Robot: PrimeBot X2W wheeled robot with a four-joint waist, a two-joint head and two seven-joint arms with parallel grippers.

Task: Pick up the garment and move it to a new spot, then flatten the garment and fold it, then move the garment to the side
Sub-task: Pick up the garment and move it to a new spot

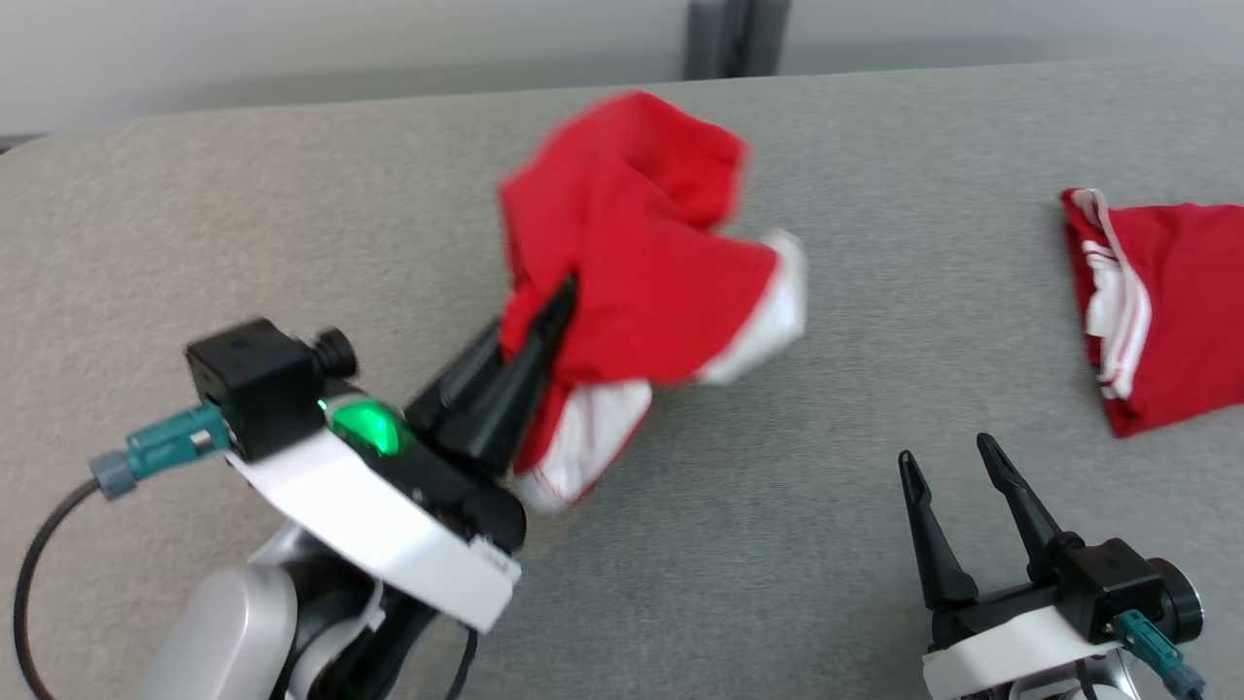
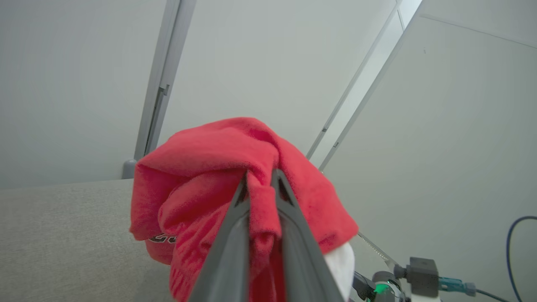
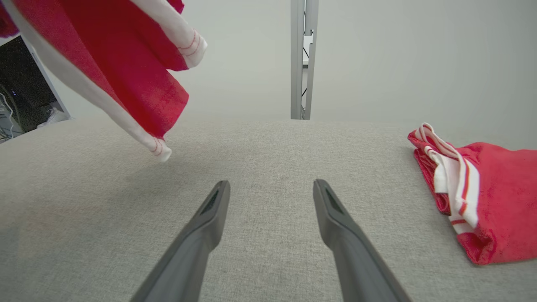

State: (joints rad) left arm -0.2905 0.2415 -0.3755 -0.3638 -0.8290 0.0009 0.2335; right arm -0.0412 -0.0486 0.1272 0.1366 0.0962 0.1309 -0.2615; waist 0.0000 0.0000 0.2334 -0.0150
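A crumpled red garment (image 1: 641, 253) with white trim hangs in the air above the grey table, blurred in the head view. My left gripper (image 1: 559, 297) is shut on a fold of it; the left wrist view shows red cloth (image 2: 218, 184) pinched between the two dark fingers (image 2: 233, 226). From the right wrist view, the lifted garment (image 3: 121, 71) dangles at the upper left, clear of the surface. My right gripper (image 1: 948, 452) stands open at the lower right with nothing between its fingers (image 3: 209, 218), low over the table.
A second red garment with white striped trim (image 1: 1161, 301) (image 3: 482, 197) lies folded at the table's right edge. The grey fabric table (image 1: 826, 486) spreads wide between both arms. A metal post (image 3: 303, 58) stands behind the table's far edge.
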